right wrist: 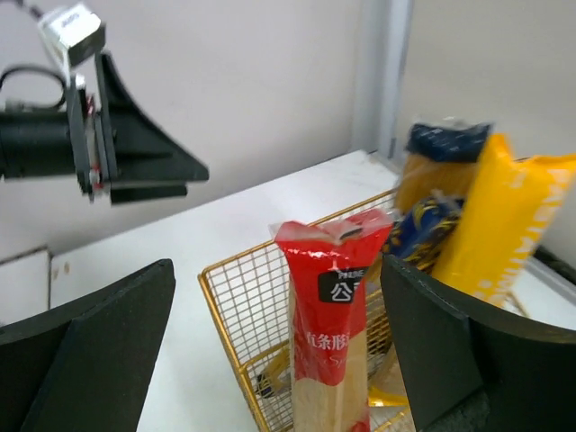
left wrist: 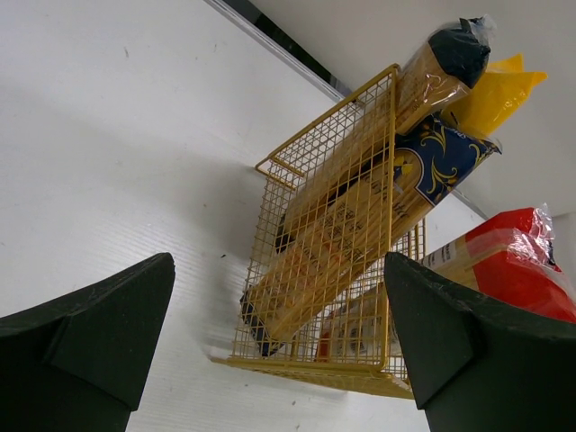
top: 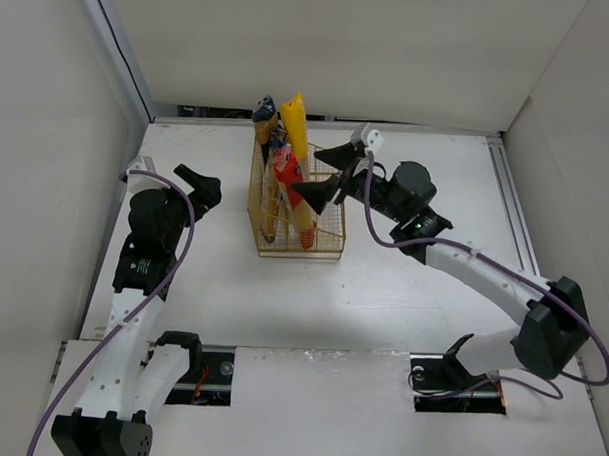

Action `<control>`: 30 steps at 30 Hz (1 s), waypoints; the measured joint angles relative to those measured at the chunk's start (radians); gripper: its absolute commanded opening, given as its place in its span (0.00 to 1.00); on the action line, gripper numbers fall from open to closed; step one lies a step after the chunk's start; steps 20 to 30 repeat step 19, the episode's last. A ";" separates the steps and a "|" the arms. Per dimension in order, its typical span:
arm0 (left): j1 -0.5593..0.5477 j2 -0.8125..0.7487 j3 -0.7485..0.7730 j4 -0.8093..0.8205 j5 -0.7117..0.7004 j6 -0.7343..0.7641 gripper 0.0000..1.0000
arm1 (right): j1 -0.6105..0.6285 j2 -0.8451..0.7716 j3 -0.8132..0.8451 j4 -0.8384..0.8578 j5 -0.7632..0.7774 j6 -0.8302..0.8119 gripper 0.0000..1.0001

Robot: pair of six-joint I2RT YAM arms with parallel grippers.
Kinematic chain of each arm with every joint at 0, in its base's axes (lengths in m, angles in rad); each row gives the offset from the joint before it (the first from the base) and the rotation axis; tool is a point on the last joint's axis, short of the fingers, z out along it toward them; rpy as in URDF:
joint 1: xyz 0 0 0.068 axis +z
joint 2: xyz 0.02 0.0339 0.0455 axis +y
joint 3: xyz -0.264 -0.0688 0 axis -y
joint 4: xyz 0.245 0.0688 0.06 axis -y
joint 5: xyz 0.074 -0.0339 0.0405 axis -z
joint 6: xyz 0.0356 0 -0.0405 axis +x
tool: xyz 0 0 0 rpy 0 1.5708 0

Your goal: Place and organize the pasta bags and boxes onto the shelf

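Note:
The gold wire shelf [top: 324, 234] stands mid-table with all four packs upright and leaning in it. The black-ended pack [top: 266, 111], the plain yellow pack [top: 297, 128] and the blue-ended pack [top: 277, 139] lean toward the back. The red-ended pack [top: 286, 172] stands in front of them. My right gripper [top: 323, 177] is open, its fingers on either side of the red-ended pack [right wrist: 335, 297] without gripping it. My left gripper [top: 201, 189] is open and empty, left of the shelf [left wrist: 297, 171] and facing it.
White walls close in the table on the left, back and right. The left arm's gripper [right wrist: 135, 144] shows beyond the shelf in the right wrist view. Bare table lies in front of the shelf.

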 measured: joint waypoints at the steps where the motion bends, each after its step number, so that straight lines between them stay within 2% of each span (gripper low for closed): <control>1: 0.000 0.000 0.000 0.000 0.000 0.000 1.00 | 0.002 -0.026 0.005 -0.026 0.039 -0.003 1.00; 8: 0.000 0.000 0.050 -0.071 -0.045 0.005 1.00 | -0.002 -0.227 0.015 -0.341 0.462 0.069 1.00; 12: 0.000 -0.004 0.113 -0.103 -0.093 0.013 1.00 | -0.068 -0.367 -0.028 -0.574 0.680 0.180 1.00; 14: 0.000 -0.008 0.121 -0.108 -0.103 0.020 1.00 | -0.100 -0.443 -0.077 -0.661 0.738 0.219 1.00; 19: 0.000 -0.008 0.122 -0.137 -0.112 0.029 1.00 | -0.133 -0.623 -0.200 -0.841 0.809 0.281 1.00; 30: 0.000 -0.008 0.122 -0.137 -0.112 0.029 1.00 | -0.133 -0.623 -0.200 -0.841 0.809 0.281 1.00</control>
